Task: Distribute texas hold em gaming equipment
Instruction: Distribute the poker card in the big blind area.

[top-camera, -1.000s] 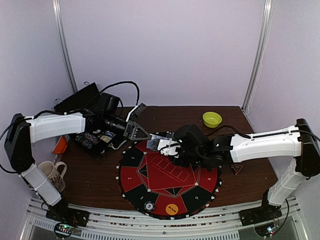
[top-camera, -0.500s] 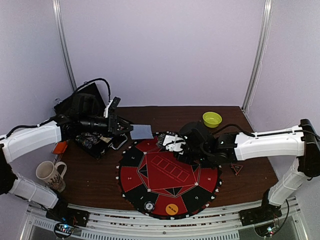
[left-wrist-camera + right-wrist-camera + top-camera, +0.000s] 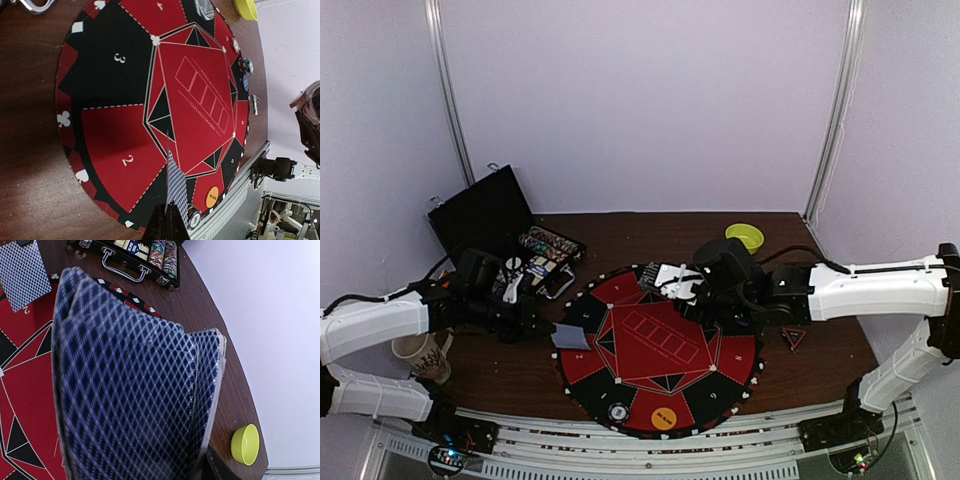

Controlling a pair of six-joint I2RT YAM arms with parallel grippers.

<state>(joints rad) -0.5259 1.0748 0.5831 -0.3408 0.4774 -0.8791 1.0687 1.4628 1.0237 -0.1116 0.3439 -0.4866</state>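
Card [image 3: 571, 336] clamped between the closed fingers of left gripper [image 3: 548, 328]. Half a second ago it was held at upper left beside the open case [image 3: 480, 212]; now it is at left-centre, over the left rim of the round mat [image 3: 660, 345]. Back grey-blue from above; blue diamond lattice, nearly edge-on, in left wrist view. Right gripper [image 3: 682, 285], drifted slightly right, grips fan of cards [image 3: 130, 390], same lattice backs, above mat's upper edge.

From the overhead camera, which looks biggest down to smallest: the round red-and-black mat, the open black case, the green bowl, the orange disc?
1. round mat
2. black case
3. green bowl
4. orange disc
The disc looks clearly smaller than the bowl, though it lies nearer the camera.
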